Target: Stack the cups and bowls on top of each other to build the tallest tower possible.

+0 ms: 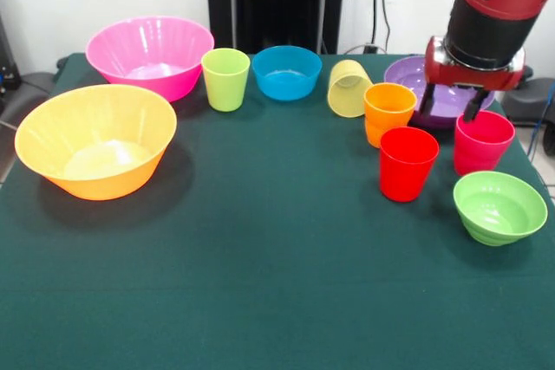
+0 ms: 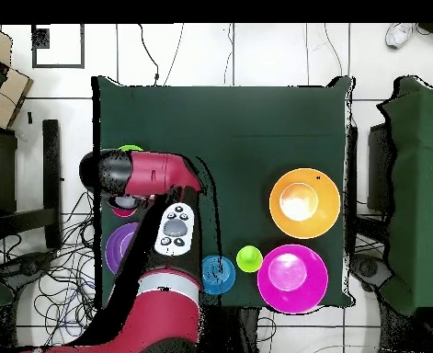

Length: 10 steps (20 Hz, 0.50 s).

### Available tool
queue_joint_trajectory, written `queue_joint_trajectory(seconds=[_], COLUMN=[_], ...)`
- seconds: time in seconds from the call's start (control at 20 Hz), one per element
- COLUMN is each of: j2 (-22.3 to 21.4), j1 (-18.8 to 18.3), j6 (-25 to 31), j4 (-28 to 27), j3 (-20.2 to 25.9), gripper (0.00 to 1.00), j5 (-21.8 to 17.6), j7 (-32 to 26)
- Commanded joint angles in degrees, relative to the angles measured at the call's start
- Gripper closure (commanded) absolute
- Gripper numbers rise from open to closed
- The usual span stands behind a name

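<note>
The gripper hangs with fingers spread wide over the cups in front of the purple bowl, just beside the pink-red cup.

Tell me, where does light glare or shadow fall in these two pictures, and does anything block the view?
Front view: soft shadows lie on the green table beside the large orange bowl and red cup, and the large pink bowl shows a pale sheen inside. Overhead view: both large bowls glare white at their centres, and the arm hides most of the cups.
</note>
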Motion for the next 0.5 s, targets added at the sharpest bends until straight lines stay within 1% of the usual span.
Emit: queue_joint_trajectory(seconds=[0.05, 0.25, 0.35, 0.5], j2=[4.1, 5.3, 6.8, 7.6], j1=[-3.3, -4.4, -5.2, -5.8], j6=[5.0, 6.0, 7.7, 8.9], j4=[-5.4, -7.7, -10.7, -12.6], j3=[3.3, 3.1, 3.2, 3.3], gripper=[0.00, 0.00, 0.00, 0.00], j5=[-0.4, -1.0, -1.1, -1.4], j7=[6.4, 5.4, 5.2, 4.9])
